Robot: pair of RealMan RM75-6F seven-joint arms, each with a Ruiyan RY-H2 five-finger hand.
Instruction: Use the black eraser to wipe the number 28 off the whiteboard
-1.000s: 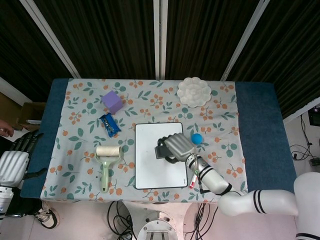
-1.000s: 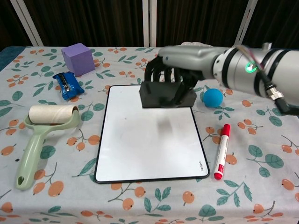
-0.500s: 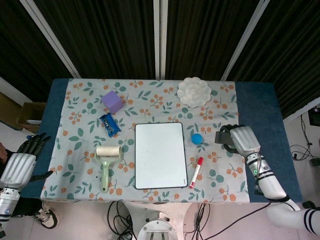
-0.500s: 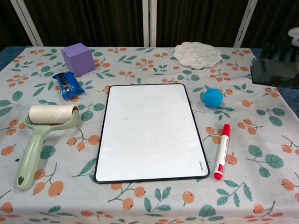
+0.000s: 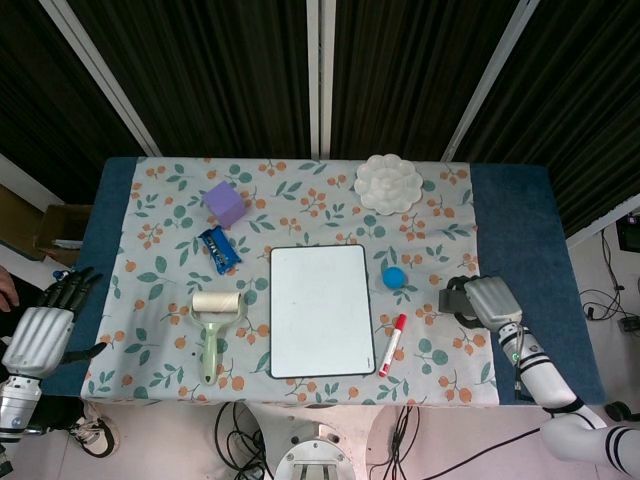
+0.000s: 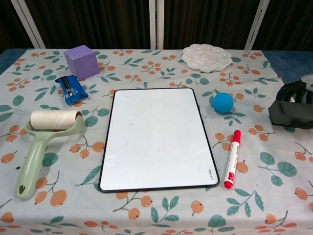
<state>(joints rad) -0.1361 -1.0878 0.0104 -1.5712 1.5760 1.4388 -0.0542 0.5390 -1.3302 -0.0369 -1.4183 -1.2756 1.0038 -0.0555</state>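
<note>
The whiteboard [image 5: 320,310] [image 6: 156,139] lies flat at the middle of the table, and its surface shows no writing. At the table's right side my right hand [image 5: 490,300] [image 6: 295,91] holds the black eraser [image 5: 454,300] [image 6: 290,114] low on the flowered cloth, its dark fingers curled over the top of the eraser. The chest view cuts that hand off at the frame's right edge. My left hand [image 5: 40,335] hangs beyond the table's left edge, fingers apart and holding nothing; only the head view shows it.
A red marker [image 5: 392,344] [image 6: 232,158] and a blue ball [image 5: 393,277] [image 6: 223,103] lie between board and eraser. A white palette [image 5: 388,184] [image 6: 207,57] sits at the back. On the left are a lint roller [image 5: 213,325] [image 6: 44,142], a blue packet [image 5: 219,248] [image 6: 71,89] and a purple cube [image 5: 224,203] [image 6: 81,61].
My right hand carried the eraser off the whiteboard to the table's right side, then lowered it onto the cloth. The left hand barely shifted.
</note>
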